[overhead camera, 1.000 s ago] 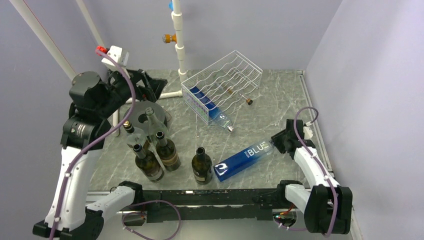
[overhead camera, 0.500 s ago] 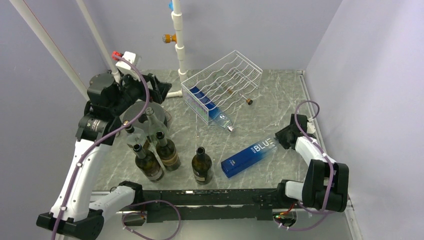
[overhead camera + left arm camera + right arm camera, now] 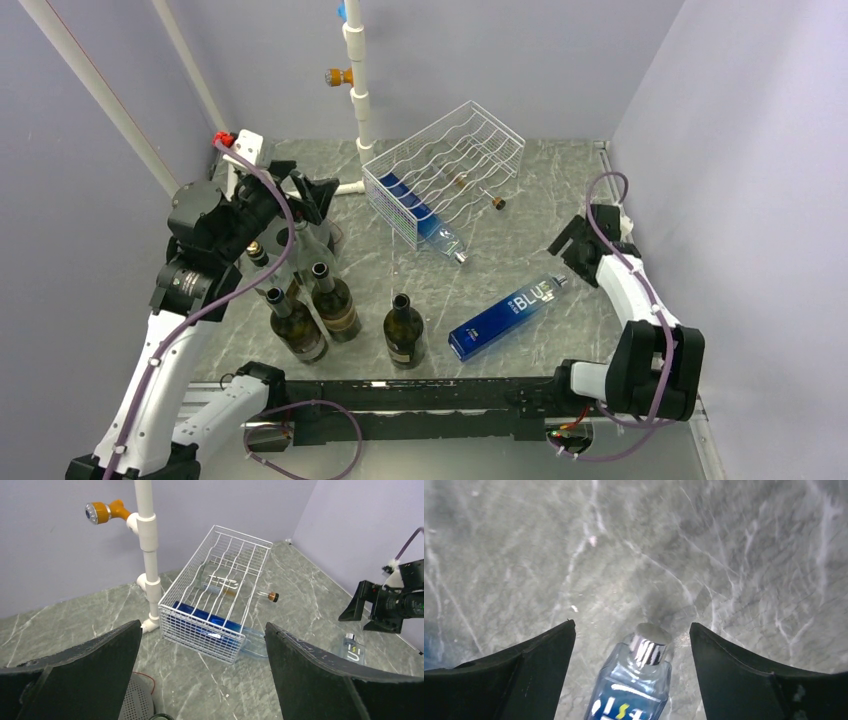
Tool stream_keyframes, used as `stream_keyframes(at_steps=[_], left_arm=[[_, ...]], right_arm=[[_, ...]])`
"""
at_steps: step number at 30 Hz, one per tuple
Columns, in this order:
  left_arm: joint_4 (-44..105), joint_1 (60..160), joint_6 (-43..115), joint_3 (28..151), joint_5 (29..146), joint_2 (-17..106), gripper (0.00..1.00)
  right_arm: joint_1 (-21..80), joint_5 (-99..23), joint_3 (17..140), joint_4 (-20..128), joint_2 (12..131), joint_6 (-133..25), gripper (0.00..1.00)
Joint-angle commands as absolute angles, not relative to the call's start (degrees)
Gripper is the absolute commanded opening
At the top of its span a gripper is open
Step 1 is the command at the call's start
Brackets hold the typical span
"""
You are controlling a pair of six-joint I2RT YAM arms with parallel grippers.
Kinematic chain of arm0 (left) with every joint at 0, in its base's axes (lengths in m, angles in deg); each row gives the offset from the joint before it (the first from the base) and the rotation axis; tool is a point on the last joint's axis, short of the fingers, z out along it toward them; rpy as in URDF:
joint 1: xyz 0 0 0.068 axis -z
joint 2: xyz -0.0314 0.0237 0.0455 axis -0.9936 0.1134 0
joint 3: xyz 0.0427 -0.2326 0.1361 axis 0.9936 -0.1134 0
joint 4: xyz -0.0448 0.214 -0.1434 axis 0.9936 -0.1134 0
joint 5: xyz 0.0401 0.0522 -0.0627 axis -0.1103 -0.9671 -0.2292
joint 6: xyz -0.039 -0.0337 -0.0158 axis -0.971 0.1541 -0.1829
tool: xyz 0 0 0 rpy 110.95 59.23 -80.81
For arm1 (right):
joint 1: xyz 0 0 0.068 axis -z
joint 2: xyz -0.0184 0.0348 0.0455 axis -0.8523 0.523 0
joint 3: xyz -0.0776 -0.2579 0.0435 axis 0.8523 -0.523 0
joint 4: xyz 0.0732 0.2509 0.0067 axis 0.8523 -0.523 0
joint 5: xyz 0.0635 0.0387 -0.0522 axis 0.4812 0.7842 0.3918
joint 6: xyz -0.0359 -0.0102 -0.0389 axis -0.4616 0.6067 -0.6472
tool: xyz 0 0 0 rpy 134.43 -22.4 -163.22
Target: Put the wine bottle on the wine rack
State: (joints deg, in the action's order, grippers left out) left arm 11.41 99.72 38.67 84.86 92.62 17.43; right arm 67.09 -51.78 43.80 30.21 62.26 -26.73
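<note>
Jaws: both wide, empty | right wrist: blue bottle (image 3: 630,699) cap | left wrist: wine rack (image 3: 200,631)

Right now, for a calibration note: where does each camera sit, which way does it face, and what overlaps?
Top external: high behind the bases, looking down on the table; both arms show.
Left wrist: on the left hand, facing the wine rack; its fingers frame it.
Right wrist: on the right hand, facing down at the blue bottle; fingers either side.
Shared: top and left wrist both show the rack.
</note>
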Motion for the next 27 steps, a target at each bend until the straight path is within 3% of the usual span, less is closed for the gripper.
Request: stream_keyframes(at_steps=[1,3,12,20,27], left_arm=[[14.4,99.8,39.3,84.7,90.6,17.7,0.99],[14.7,99.9,39.4,84.2,89.7,17.2,0.99],[14.8,100.8,39.4,84.1,89.2,16.9,0.99],[14.8,100.8,39.1,83.9,88.4,17.4,0.99],[14.5,100.8,39.2,83.8,86.9,18.1,0.99]], right_arm=[[60.6,-59.9,53.5,20.8,60.6,-32.1,0.9],[53.5,-63.4,57.3,15.2,62.3,-30.3,0.99],[32.9,-71.7,70.0,-18.4,75.2,-7.4,1.0],[30.3,-57.4,59.4,-9.0,64.5,4.4,1.0],[30.5,-58.6,54.0,-2.1,64.1,14.3,1.0]])
